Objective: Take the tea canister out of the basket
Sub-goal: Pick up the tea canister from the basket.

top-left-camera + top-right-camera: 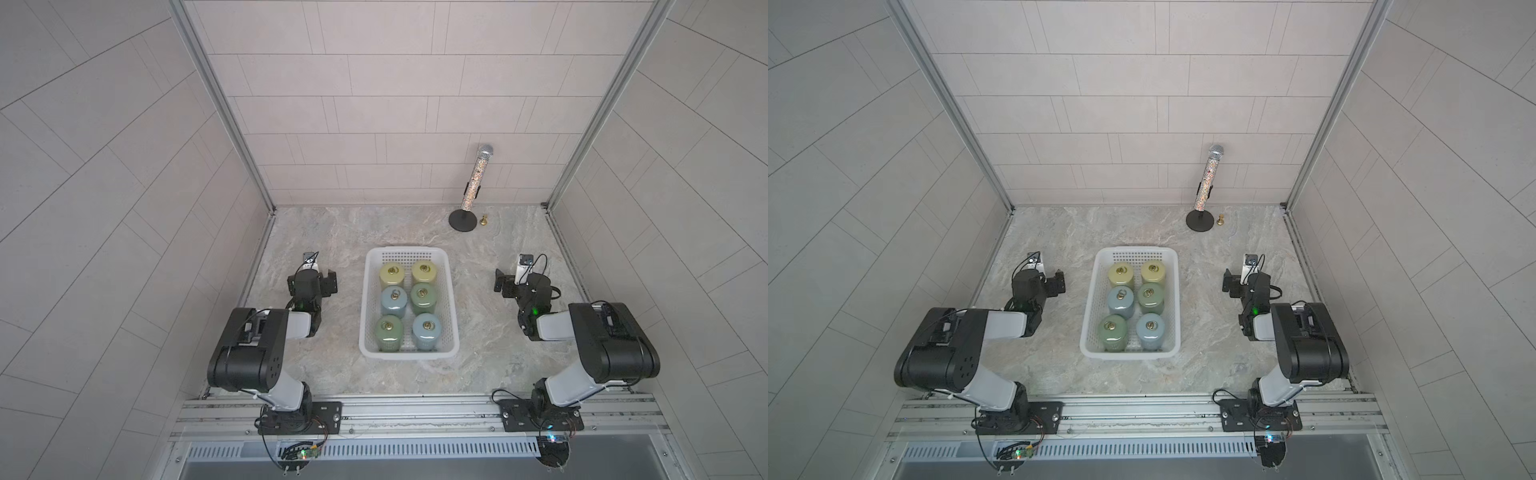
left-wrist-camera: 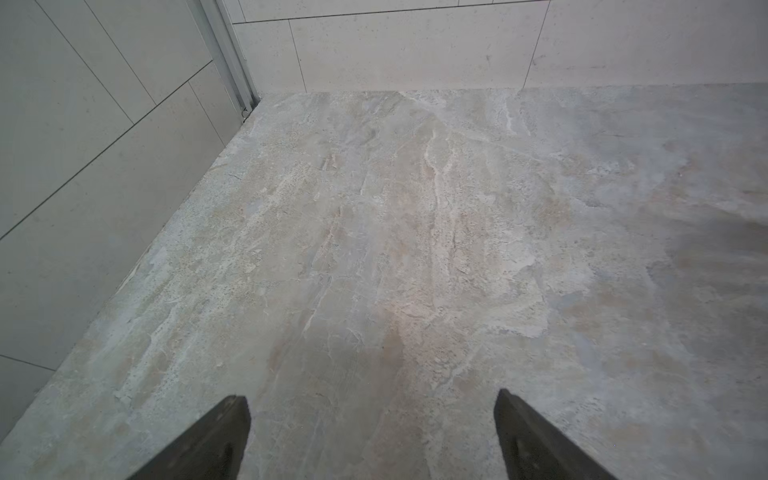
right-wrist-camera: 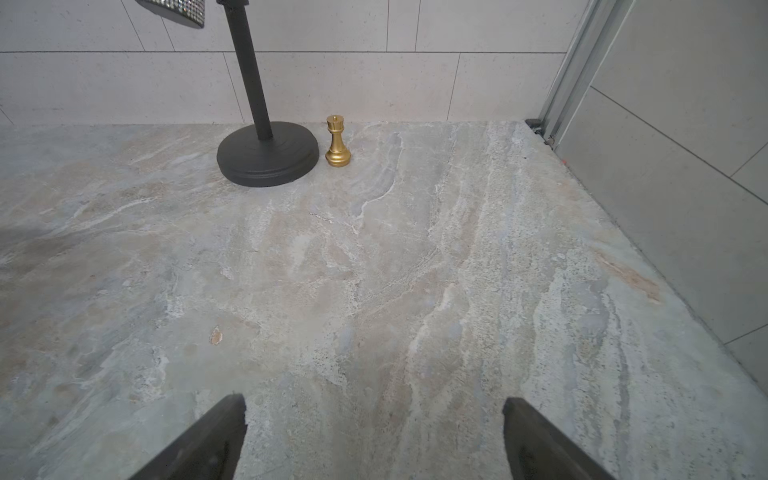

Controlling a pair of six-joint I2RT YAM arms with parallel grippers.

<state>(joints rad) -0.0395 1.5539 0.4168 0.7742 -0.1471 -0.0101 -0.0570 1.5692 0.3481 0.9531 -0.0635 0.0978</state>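
in both top views the basket (image 1: 409,356) (image 1: 1129,356) sits between my arms. its long axis runs from the rail toward the back wall, and six tea canisters (image 1: 392,300) stand upright in it in two columns. the left gripper (image 1: 329,283) and right gripper (image 1: 501,285) flank it, the left perhaps slightly nearer.

left wrist view: fingers (image 2: 224,432) spread wide, empty, over bare table (image 2: 415,208). the basket is out of frame, to this hand's right.

right wrist view: the jaws are wide and empty too, facing a microphone stand (image 3: 268,156) and a gold chess piece (image 3: 337,143). the basket is out of frame, to its left.
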